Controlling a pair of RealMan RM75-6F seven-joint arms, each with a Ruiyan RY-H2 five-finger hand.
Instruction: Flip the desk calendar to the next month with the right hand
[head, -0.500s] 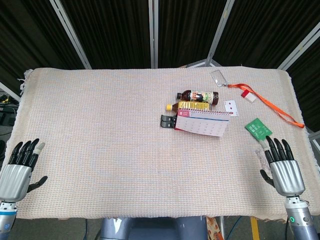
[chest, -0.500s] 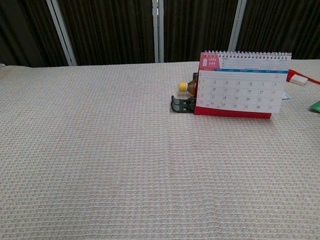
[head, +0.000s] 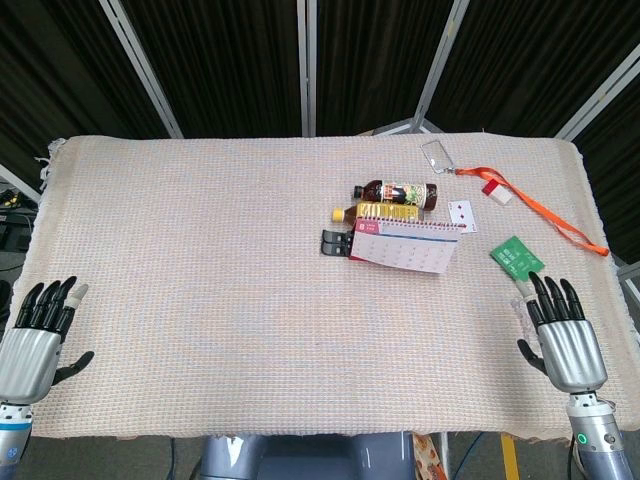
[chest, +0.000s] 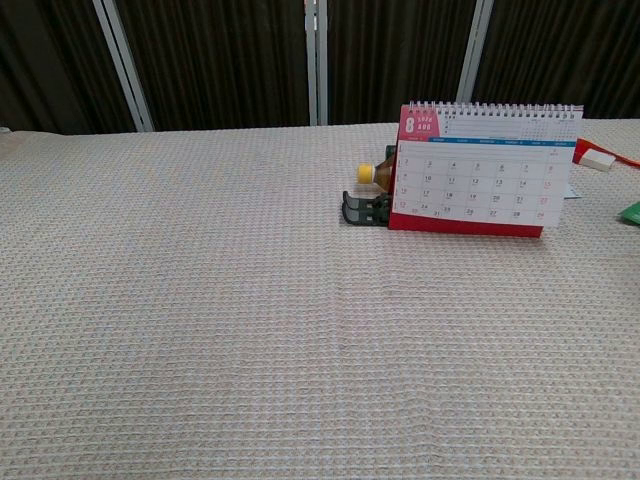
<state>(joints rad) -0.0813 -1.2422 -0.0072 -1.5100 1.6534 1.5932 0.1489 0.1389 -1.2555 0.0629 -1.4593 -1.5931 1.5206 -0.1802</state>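
Note:
The desk calendar (head: 405, 246) stands upright right of the table's middle, a red-and-white spiral-bound one showing a month grid (chest: 480, 185). My right hand (head: 563, 332) hovers at the table's front right edge with fingers spread and nothing in it, well away from the calendar. My left hand (head: 35, 336) hovers at the front left edge, also with fingers apart and holding nothing. Neither hand shows in the chest view.
Behind the calendar lie a dark bottle (head: 397, 191) and a yellow-capped bottle (head: 375, 211). A black clip (head: 335, 243) sits at the calendar's left. A green card (head: 516, 257), a playing card (head: 461, 214), an orange lanyard (head: 540, 210) and a clear badge holder lie to the right.
Both hands have slipped slightly toward the near edge. The calendar has not moved.

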